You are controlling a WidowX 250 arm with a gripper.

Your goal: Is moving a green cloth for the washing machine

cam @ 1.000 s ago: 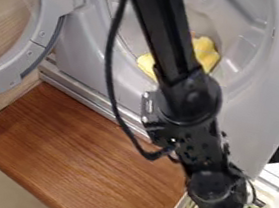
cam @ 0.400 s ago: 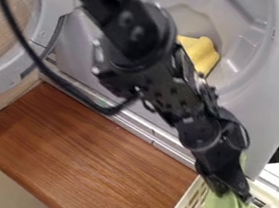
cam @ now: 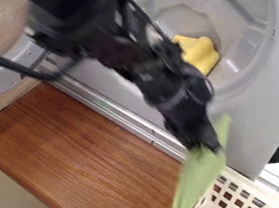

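Gripper (cam: pixel 206 147) clamped on green cloth (cam: pixel 199 175); most hangs below fingertips, one corner poking up beside them.

from where i'm standing: arm (cam: pixel 115 43) is black all over, matte with a few soft grey highlights. bulky rounded joint housing (cam: pixel 67 9) up top, two pale round spots on the link beside it, could be screw heads, can't tell. loose black cable (cam: pixel 13 64) sags off the housing in a curve. slimmer, knobbly forearm section with small light flecks, rounded wrist housing (cam: pixel 165 90), thin dark loop (cam: pixel 210 88) at its side. gripper (cam: pixel 206 148) black too, narrower than the housing.
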